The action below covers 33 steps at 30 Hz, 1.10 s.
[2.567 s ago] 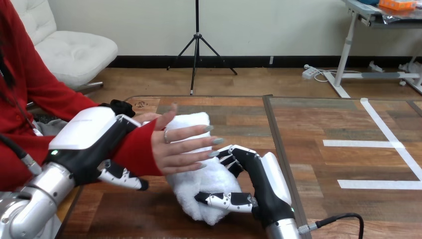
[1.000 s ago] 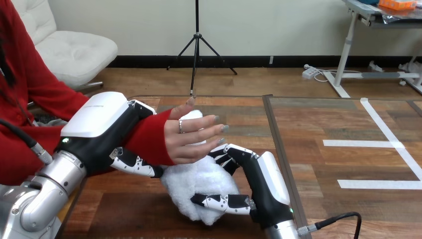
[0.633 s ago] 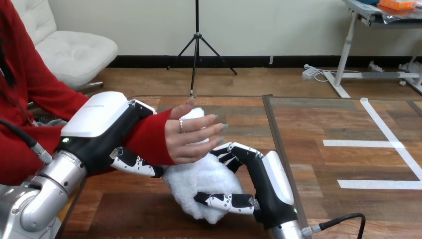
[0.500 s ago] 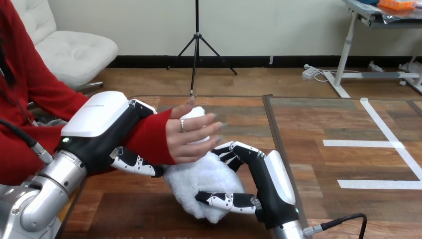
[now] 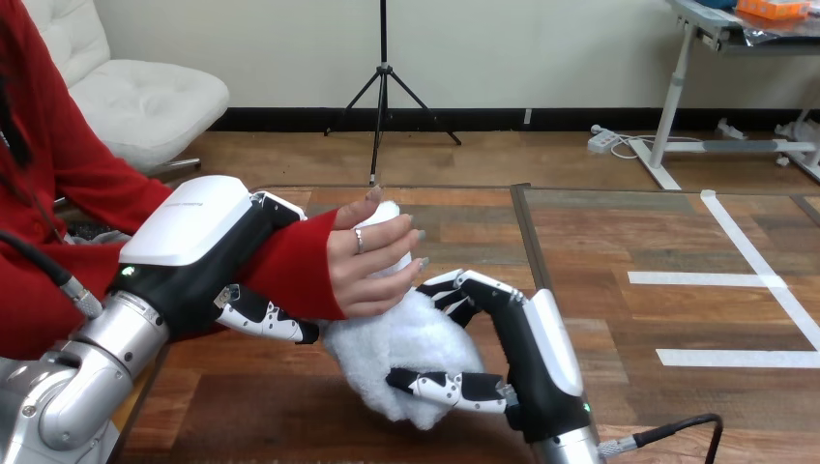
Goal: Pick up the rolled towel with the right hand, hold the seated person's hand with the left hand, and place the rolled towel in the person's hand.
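Toward the table's (image 5: 251, 406) left side, the robot's left hand (image 5: 198, 246) is gripping the person's wrist (image 5: 295, 271). Its fingers (image 5: 261, 321) are curling under the red sleeve and its white back is lying over the top. That clasp is steadying the person's hand (image 5: 372, 261) and holding it up off the wood, so the towel has a fixed place to go.

Just to the right, the right hand (image 5: 527, 353) is clasping the rolled towel (image 5: 387, 333) from its right side, thumb on the near end and fingers on the far flank. This is leaving the towel's left and upper part free for the person. The towel's far end is lying against the person's palm, and the person's fingers are bending over it, while its near end is sitting in the robot's grasp.

With the person's hand and the robot's right hand both on the towel, I judge the handover to be under way but unfinished: the right hand is yet to let go.
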{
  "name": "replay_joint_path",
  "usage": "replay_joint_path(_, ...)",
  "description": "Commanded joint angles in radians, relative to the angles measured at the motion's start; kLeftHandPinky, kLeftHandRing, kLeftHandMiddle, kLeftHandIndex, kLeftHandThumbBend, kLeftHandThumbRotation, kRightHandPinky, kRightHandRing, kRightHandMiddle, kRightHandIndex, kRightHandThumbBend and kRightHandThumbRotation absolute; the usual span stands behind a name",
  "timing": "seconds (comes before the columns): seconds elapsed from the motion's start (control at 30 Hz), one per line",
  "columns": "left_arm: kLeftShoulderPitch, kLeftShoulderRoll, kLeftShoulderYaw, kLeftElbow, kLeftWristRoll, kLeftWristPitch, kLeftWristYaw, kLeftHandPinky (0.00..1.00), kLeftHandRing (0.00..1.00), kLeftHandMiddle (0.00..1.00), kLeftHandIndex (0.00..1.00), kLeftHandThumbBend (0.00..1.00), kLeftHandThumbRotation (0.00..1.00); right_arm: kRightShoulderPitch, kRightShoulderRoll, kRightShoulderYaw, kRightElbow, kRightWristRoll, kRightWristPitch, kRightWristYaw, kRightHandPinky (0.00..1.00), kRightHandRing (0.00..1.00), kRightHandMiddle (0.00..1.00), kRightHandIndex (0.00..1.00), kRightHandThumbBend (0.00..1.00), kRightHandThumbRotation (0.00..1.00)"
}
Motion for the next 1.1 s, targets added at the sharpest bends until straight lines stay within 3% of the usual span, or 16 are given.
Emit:
replay_joint_path(0.0,-0.040,-0.021,0.005,-0.063,-0.028,-0.038,0.015,0.26,0.31,0.36,0.37,0.92,0.00,-0.062,-0.008,-0.009,-0.098,0.000,-0.082,-0.062,0.39,0.44,0.51,0.54,0.77,0.10)
replay_joint_path(0.23,-0.038,-0.022,0.006,-0.062,-0.029,-0.039,0.016,0.26,0.31,0.36,0.37,0.93,0.00,-0.056,-0.012,-0.013,-0.123,-0.016,-0.126,-0.098,0.39,0.44,0.51,0.54,0.78,0.07)
replay_joint_path(0.6,-0.038,-0.021,0.004,-0.053,-0.033,-0.043,0.019,0.27,0.31,0.36,0.38,0.93,0.00,-0.047,-0.012,-0.023,-0.148,-0.018,-0.198,-0.105,0.40,0.46,0.52,0.54,0.78,0.05)
replay_joint_path(1.07,-0.038,-0.019,0.005,-0.049,-0.038,-0.046,0.019,0.27,0.31,0.37,0.38,0.92,0.00,-0.043,-0.012,-0.029,-0.173,-0.036,-0.219,-0.120,0.39,0.45,0.52,0.54,0.78,0.05)
